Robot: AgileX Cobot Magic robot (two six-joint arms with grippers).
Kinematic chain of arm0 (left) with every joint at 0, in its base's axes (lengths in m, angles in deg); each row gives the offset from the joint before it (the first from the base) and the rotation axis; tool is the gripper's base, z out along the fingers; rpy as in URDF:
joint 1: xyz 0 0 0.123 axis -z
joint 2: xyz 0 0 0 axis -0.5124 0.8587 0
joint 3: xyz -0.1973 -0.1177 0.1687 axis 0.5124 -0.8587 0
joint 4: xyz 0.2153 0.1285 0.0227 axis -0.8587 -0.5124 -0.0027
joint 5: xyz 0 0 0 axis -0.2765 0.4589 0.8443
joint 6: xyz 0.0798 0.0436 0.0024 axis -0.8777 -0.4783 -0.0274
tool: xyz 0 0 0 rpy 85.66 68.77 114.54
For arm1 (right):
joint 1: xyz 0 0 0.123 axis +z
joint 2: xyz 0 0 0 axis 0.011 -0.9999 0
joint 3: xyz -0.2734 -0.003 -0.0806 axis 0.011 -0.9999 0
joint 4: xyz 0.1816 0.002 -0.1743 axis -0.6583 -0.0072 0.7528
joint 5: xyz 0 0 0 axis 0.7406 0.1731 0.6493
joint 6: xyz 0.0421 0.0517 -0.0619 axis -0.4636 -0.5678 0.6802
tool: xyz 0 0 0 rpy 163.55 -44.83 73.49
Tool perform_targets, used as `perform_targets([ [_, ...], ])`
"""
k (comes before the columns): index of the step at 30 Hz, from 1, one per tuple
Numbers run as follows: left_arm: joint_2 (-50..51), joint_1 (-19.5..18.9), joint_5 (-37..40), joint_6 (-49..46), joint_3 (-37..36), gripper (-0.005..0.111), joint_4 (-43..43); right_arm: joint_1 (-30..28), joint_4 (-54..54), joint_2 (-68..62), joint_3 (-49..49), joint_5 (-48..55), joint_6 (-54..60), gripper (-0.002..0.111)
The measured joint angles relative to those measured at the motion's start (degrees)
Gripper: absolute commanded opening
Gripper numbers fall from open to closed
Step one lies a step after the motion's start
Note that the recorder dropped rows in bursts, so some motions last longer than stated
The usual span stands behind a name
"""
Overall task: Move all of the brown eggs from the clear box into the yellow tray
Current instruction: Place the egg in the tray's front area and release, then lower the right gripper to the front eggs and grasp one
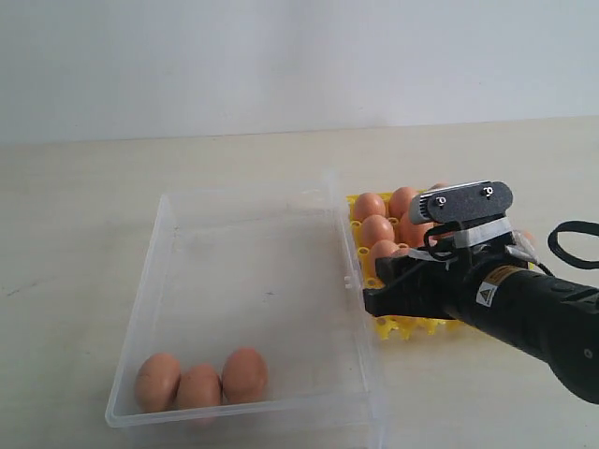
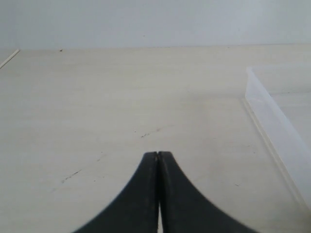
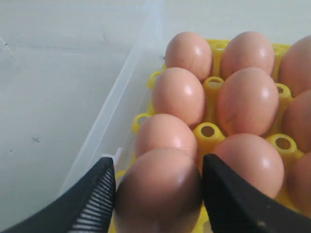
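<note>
Exterior view
Clear box [image 1: 137,309]: on the pale table [image 1: 75,234], centre-left, lying flat.
Brown eggs in box [image 1: 198,385]: three, side by side in the near left corner, touching one another.
Yellow tray [image 1: 358,234]: just beside the box's right wall, mostly covered by the arm.
Brown eggs in tray [image 1: 377,229]: several seated in the cups of the far left part; the rest are hidden.
Right gripper [image 1: 379,281]: black, low over the tray's near left part, close to the box wall.

Left wrist view
Left gripper [image 2: 158,156]: fingers pressed flat together, clenched on nothing.
Position: over bare table, with a corner of the clear box [image 2: 272,116] off to one side, well apart from the tips.

Right wrist view
Right gripper [image 3: 158,165]: spread wide; both fingers [image 3: 92,199] lie against the sides of one brown egg [image 3: 158,194], grasping it.
Brown egg: at the tray's edge row, next to the box wall [image 3: 121,97]; seated or lifted, cannot tell.
Yellow tray [image 3: 208,131]: the cups beyond are filled with eggs [image 3: 248,99], pegs showing between them.
</note>
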Motion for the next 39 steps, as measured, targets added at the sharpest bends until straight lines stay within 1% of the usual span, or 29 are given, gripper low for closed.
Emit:
perform_targets([
  [2, 0.0, 0.0, 0.0, 0.0, 0.0, 0.0, 0.0, 0.0, 1.52, 0.0, 0.0, 0.0, -1.3, 0.06],
  [9, 0.0, 0.0, 0.0, 0.0, 0.0, 0.0, 0.0, 0.0, 2.56, 0.86, 0.0, 0.21, -2.23, 0.059],
  [10, 0.0, 0.0, 0.0, 0.0, 0.0, 0.0, 0.0, 0.0, 2.69, 2.0, -0.09, 0.46, -2.23, 0.058],
  [12, 0.0, 0.0, 0.0, 0.0, 0.0, 0.0, 0.0, 0.0, 2.83, 5.84, 0.04, 2.06, -2.23, 0.052],
  [14, 0.0, 0.0, 0.0, 0.0, 0.0, 0.0, 0.0, 0.0, 4.22, 10.87, 2.48, 8.47, -2.36, 0.045],
  [15, 0.0, 0.0, 0.0, 0.0, 0.0, 0.0, 0.0, 0.13, 5.16, 12.77, 4.36, 12.68, -2.49, 0.044],
  [17, 0.0, 0.0, 0.0, 0.0, 0.0, 0.0, 0.0, 1.28, 6.89, 15.83, 11.67, 25.67, -2.49, 0.045],
  [20, 0.0, 0.0, 0.0, 0.0, 0.0, 0.0, 0.0, 4.04, 7.79, 16.08, 21.67, 42.45, -2.49, 0.049],
  [23, 0.0, 0.0, 0.0, 0.0, 0.0, 0.0, 0.0, 7.37, 7.04, 12.76, 29.41, 54.04, -2.49, 0.052],
  [24, 0.0, 0.0, 0.0, 0.0, 0.0, 0.0, 0.0, 9.12, 4.87, 9.83, 33.33, 59.12, -2.49, 0.052],
  [25, 0.0, 0.0, 0.0, 0.0, 0.0, 0.0, 0.0, 9.95, 2.99, 8.0, 35.32, 61.68, -2.33, 0.052],
  [26, 0.0, 0.0, 0.0, 0.0, 0.0, 0.0, 0.0, 11.35, -1.08, 3.98, 38.8, 66.65, -1.23, 0.052],
  [27, 0.0, 0.0, 0.0, 0.0, 0.0, 0.0, 0.0, 11.85, -2.5, 2.3, 40.36, 68.62, -0.42, 0.052],
  [28, 0.0, 0.0, 0.0, 0.0, 0.0, 0.0, 0.0, 13.01, -5.01, -1.95, 42.99, 73.05, 1.19, 0.052],
  [30, 0.0, 0.0, 0.0, 0.0, 0.0, 0.0, 0.0, 14.31, -6.25, -7.66, 46.22, 78.41, 2.97, 0.052],
  [33, 0.0, 0.0, 0.0, 0.0, 0.0, 0.0, 0.0, 15.64, -6.56, -13.24, 50.82, 82.79, 4.3, 0.052],
  [37, 0.0, 0.0, 0.0, 0.0, 0.0, 0.0, 0.0, 15.99, -5.67, -16.97, 54.91, 84.84, 4.61, 0.052],
  [39, 0.0, 0.0, 0.0, 0.0, 0.0, 0.0, 0.0, 15.99, -4.7, -18.23, 55.39, 85.49, 4.76, 0.052],
])
